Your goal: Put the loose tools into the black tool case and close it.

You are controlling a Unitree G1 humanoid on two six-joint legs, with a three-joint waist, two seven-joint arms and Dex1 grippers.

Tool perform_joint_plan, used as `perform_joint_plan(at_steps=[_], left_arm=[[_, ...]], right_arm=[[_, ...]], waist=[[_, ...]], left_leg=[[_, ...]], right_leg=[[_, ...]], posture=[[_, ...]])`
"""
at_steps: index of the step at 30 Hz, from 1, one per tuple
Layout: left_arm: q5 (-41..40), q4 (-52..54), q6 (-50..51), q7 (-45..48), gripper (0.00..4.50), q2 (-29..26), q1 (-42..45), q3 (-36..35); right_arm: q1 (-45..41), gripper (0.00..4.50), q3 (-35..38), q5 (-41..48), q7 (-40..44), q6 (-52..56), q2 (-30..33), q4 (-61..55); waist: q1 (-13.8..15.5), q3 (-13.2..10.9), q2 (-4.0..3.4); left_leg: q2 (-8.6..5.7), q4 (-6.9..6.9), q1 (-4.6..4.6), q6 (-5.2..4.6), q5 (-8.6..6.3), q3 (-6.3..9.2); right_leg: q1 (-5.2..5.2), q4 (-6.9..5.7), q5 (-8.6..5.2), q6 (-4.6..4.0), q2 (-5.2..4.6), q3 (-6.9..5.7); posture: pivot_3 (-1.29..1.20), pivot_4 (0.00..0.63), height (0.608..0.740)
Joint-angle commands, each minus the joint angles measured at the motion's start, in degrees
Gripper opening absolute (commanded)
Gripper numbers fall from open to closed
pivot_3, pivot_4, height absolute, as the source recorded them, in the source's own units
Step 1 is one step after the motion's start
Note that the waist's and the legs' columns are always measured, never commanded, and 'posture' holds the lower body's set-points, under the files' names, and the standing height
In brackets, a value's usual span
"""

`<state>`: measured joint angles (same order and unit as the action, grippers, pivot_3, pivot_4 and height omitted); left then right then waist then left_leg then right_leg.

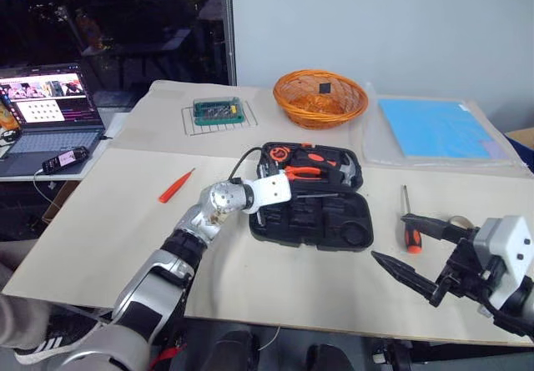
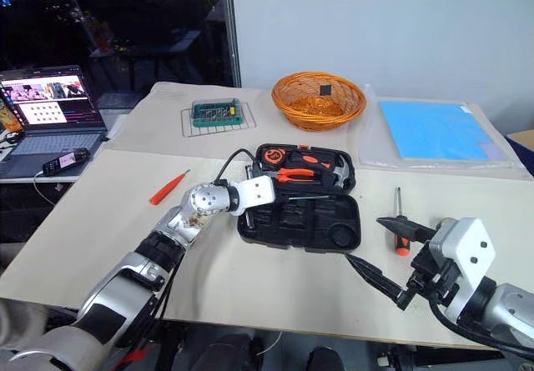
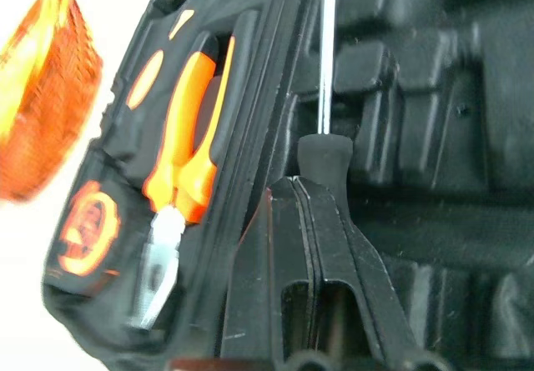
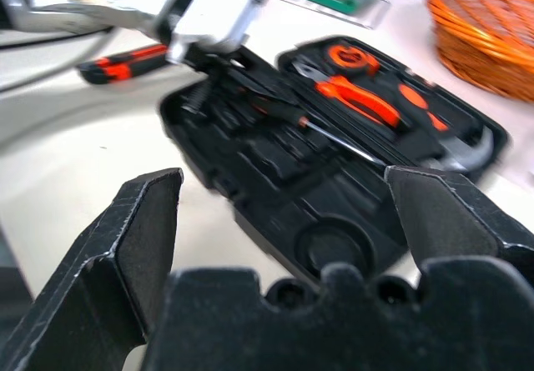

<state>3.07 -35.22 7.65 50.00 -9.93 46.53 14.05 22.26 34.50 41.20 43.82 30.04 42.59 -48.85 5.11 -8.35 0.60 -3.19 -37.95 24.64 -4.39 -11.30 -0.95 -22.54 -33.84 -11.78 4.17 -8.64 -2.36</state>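
Observation:
The black tool case [image 1: 350,231] lies open in the middle of the table, with pliers [image 1: 307,171], a tape measure and a hammer in its far half. A black-handled screwdriver [image 3: 326,71] lies across the case's near half. My left gripper [image 3: 304,189] is shut over the case, its tips right at the end of that screwdriver's handle. A thin orange screwdriver [image 1: 176,186] lies left of the case. An orange-and-black screwdriver [image 1: 410,234] lies right of it. My right gripper [image 4: 279,179] hovers open beside that one, nothing between its fingers. A small pale roll [image 1: 457,220] peeks out behind it.
An orange wicker basket [image 1: 320,97] stands at the back, with a green box on a wire rack [image 1: 219,111] to its left and a blue mat [image 1: 435,127] to its right. A laptop [image 1: 50,112] and a small device [image 1: 65,159] sit off the table's left side.

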Motion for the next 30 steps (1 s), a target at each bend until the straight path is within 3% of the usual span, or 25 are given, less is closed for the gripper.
perform_joint_plan(at_steps=[1,5,8,14,16,18,24,30], left_arm=[[-9.54,4.75,14.04,5.48,0.03,0.62,0.52,-4.99],[-15.2,13.5,25.69,3.53,0.03,0.12,-0.37,-8.83],[-17.75,19.11,31.59,1.69,0.71,0.02,-1.28,-10.0],[-14.58,22.96,30.5,-5.85,2.91,1.66,-5.03,-6.72],[-12.69,21.42,27.71,-8.72,2.79,2.66,-5.93,-5.33],[-10.85,19.68,25.76,-10.54,2.35,2.88,-6.26,-4.04],[-10.75,12.71,20.58,-14.08,0.04,6.29,-6.49,-4.86],[-10.97,11.55,21.77,-13.4,0.04,5.81,-6.66,-5.17]], right_arm=[[-0.95,4.5,-0.28,-0.96,-0.7,-1.92,0.07,-0.7],[-0.14,4.5,-0.6,-1.9,-2.18,-2.45,-1.68,-1.82],[0.36,4.5,-0.82,-2.45,-3.32,-2.53,-2.58,-2.6],[0.66,4.5,-2.66,-3.22,-5.22,-2.64,-3.3,-3.75],[0.89,4.5,-2.81,-3.55,-5.54,-2.77,-3.4,-3.83],[1.11,4.5,-2.79,-3.78,-5.69,-2.89,-3.47,-3.91],[1.99,4.5,-2.36,-4.69,-5.91,-3.12,-3.79,-4.24],[4.08,4.5,-1.23,-5.12,-6.1,-3.69,-4.45,-4.77]], waist=[[-0.15,-0.03,0.05],[-0.7,-0.09,0.13],[-1.33,-0.12,0.18],[-1.75,-0.14,0.18],[-1.69,-0.14,0.2],[-1.58,-0.17,0.24],[-1.31,-0.17,0.24],[-1.31,-0.17,0.24]], left_leg=[[0.0,-0.01,0.14,-0.01,0.01,0.0],[-0.09,-0.06,0.7,-0.5,0.32,0.0],[-0.1,-0.06,0.74,-0.58,0.3,0.03],[-0.07,-0.05,0.67,-0.48,0.25,0.04],[-0.06,-0.06,0.59,-0.21,0.13,0.04],[-0.06,-0.06,0.59,-0.07,0.12,0.03],[-0.04,-0.06,0.5,0.0,0.17,0.04],[-0.05,-0.06,0.51,0.0,0.17,0.04]], right_leg=[[-0.19,-0.05,0.17,0.29,0.07,-0.01],[-0.62,-0.3,0.32,0.0,0.22,0.04],[-0.65,-0.3,0.45,-0.22,0.25,0.06],[-0.63,-0.25,0.21,0.17,0.25,0.07],[-0.62,-0.26,0.21,0.18,0.24,0.08],[-0.62,-0.26,0.28,0.19,0.24,0.08],[-0.63,-0.25,0.33,0.2,0.21,0.06],[-0.64,-0.23,0.33,0.22,0.21,0.04]], posture=[[0.0,0.15,0.74],[0.0,0.15,0.74],[0.0,0.15,0.74],[0.0,0.15,0.74],[0.0,0.15,0.74],[0.0,0.15,0.74],[0.0,0.15,0.74],[0.0,0.15,0.74]])
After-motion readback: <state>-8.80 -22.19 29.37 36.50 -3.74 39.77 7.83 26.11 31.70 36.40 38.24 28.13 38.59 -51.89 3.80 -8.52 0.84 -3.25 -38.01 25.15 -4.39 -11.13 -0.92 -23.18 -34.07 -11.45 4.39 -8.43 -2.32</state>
